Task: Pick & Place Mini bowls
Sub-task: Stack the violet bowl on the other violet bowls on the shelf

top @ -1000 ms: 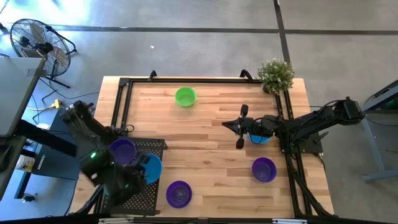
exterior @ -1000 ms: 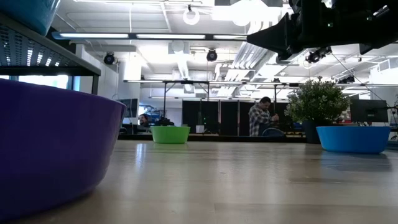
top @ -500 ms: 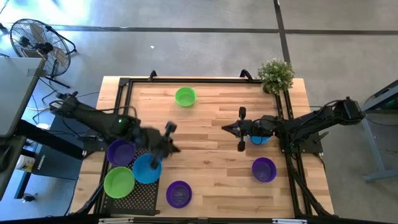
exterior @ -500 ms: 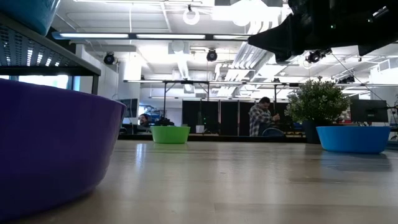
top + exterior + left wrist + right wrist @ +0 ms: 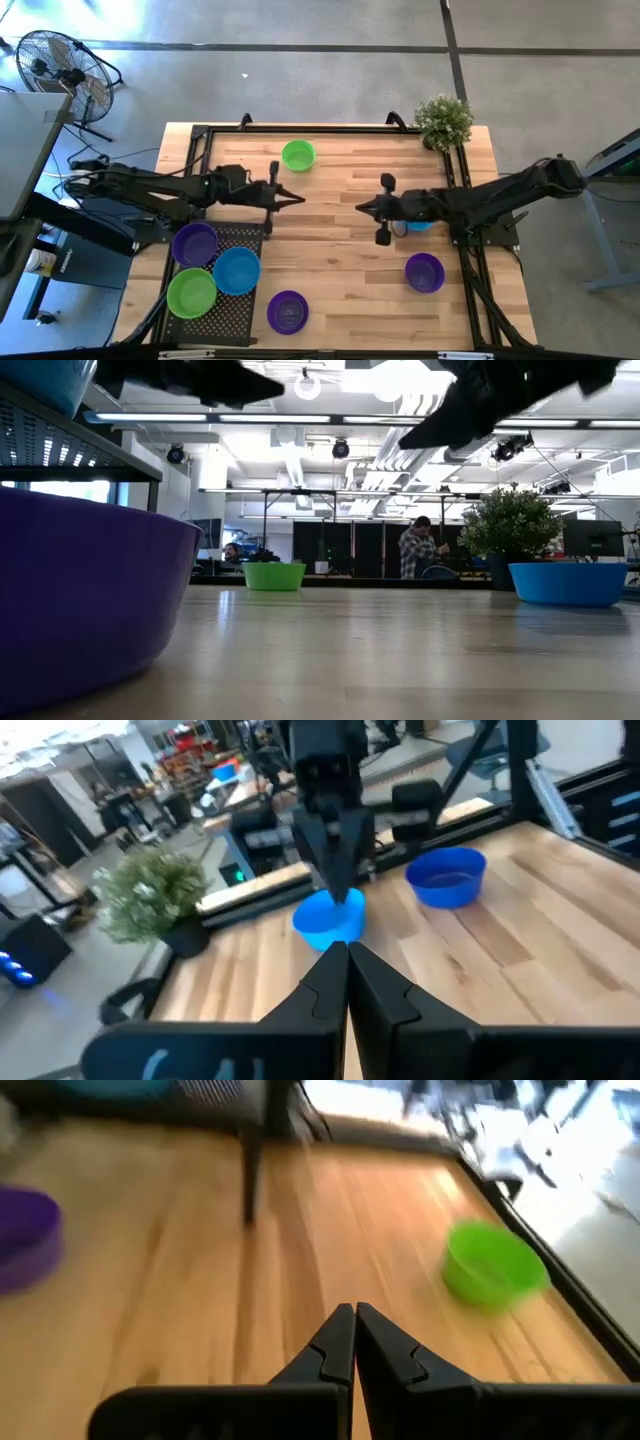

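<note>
My left gripper (image 5: 296, 197) is shut on nothing, held above the table's middle and pointing toward the right. My right gripper (image 5: 360, 207), also shut, faces it from the right. A blue mini bowl (image 5: 420, 223) sits on the table under the right arm. A green bowl (image 5: 298, 155) stands near the far edge. Purple bowls stand at the near right (image 5: 424, 272) and the near middle (image 5: 288, 312). A purple (image 5: 195, 244), a blue (image 5: 237, 270) and a green bowl (image 5: 191, 292) rest on the black rack (image 5: 240, 315).
A small potted plant (image 5: 443, 120) stands at the far right corner. A black frame (image 5: 300, 129) runs along the table's far and side edges. A fan (image 5: 55, 62) stands on the floor beyond the left side. Bare wood (image 5: 330, 270) lies between the two arms.
My left gripper has swung from over the rack at the near left toward the table's middle and far side, and now points about level. The green bowl on the rack has come into view where the arm was. My right gripper has changed its tilt slightly.
</note>
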### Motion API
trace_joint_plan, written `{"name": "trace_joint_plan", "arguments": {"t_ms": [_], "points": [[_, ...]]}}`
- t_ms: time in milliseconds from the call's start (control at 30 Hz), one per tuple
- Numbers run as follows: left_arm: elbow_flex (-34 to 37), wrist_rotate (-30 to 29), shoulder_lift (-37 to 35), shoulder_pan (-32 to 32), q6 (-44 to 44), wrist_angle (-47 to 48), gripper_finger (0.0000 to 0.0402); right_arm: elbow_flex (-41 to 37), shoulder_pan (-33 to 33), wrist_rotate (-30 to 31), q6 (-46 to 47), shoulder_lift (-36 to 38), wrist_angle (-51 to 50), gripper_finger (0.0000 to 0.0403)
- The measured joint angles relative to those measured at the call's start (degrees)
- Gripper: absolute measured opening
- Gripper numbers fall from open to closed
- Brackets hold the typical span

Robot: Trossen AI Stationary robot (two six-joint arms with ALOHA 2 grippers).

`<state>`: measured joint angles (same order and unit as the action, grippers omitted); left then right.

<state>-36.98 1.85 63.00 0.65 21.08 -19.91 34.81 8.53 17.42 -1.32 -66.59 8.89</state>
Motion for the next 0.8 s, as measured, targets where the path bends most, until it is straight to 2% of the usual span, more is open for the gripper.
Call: {"name": "trace_joint_plan", "arguments": {"t_ms": [133,333,600,800], "points": [[1.35,1.51,-3.24,0.51,-0.36,0.46,0.0003,7.46,4.8,7.99,4.72,-0.59,-15.08,0.0002],[1.56,1.86,-12.63,0.47,-0.35,9.66,0.0003,10.5,13.48,14.13,9.41,-0.89,-23.14,0.0003],[1.63,1.81,-24.99,0.47,-0.37,18.53,0.0003,18.54,20.96,16.65,21.26,-3.11,-42.36,0.0003],[1.83,1.74,-27.52,0.47,0.33,24.08,0.0003,27.09,23.18,16.53,26.53,-9.59,-54.5,0.0003]]}}
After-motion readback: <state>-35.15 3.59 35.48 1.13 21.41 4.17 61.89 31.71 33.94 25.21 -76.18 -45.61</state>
